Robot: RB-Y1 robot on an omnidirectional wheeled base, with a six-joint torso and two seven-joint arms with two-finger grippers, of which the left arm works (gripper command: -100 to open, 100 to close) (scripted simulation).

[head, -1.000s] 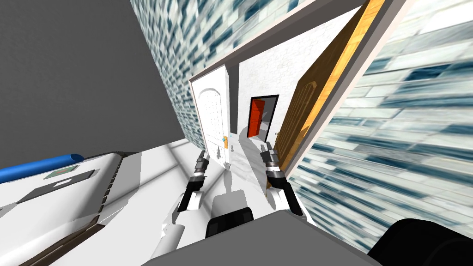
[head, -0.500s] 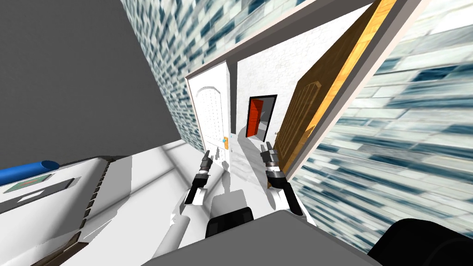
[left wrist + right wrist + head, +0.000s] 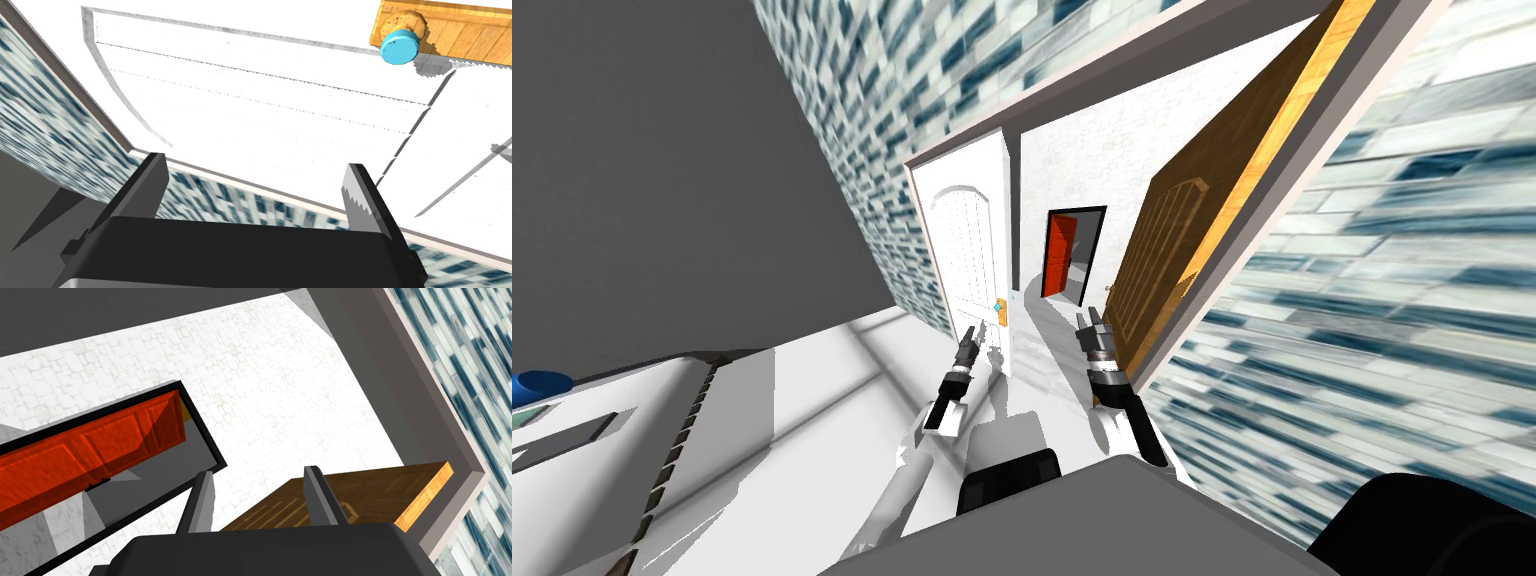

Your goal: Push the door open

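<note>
Floor [image 3: 832, 360]: white, crossed by grey shadow bands, running past the white door [image 3: 967, 250] into the hall beyond.
Standing on it: the white door; a wood door [image 3: 1182, 250] right of it, swung open; a red door [image 3: 1059, 255] far beyond it.
Counter [image 3: 612, 480]: white, well left of the white door.
On counter: blue cylinder [image 3: 537, 385], grey panel [image 3: 562, 435].

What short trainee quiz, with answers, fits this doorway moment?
1. Which door does the left pincer face? A) white door B) brown door C) red door
2. True or false: the left pincer's fingers stand open, holding nothing.
3. Fill in: the knob on the white door is coloured ___.
Key: 1 A; 2 true; 3 blue.
</note>
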